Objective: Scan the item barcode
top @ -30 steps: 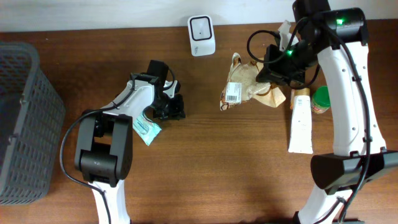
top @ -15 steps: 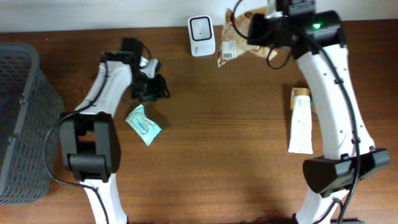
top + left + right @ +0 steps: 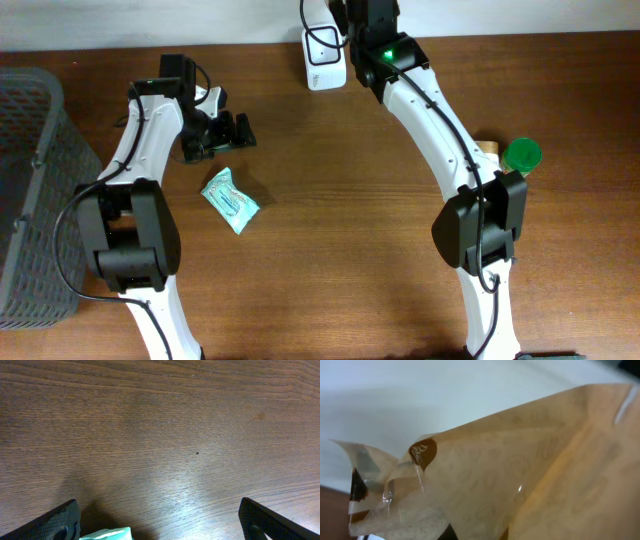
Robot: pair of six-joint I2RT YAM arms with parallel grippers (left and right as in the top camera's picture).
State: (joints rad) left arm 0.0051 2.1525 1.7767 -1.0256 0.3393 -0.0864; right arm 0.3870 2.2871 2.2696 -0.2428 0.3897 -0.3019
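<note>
**Pouch raised at scanner**

Your tan pouch, brown patch on its flap, fills the right wrist view. Half a second ago it showed overhead beside the scanner; now it sits past the top edge. Right arm stretches far back, right gripper clamped on the pouch. Left gripper stands wide open near the teal packet.

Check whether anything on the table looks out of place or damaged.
Nothing spilled. The teal packet lies skewed on the table, just clear of the open left claw. The tan pouch filling the right wrist view looks crumpled.
</note>
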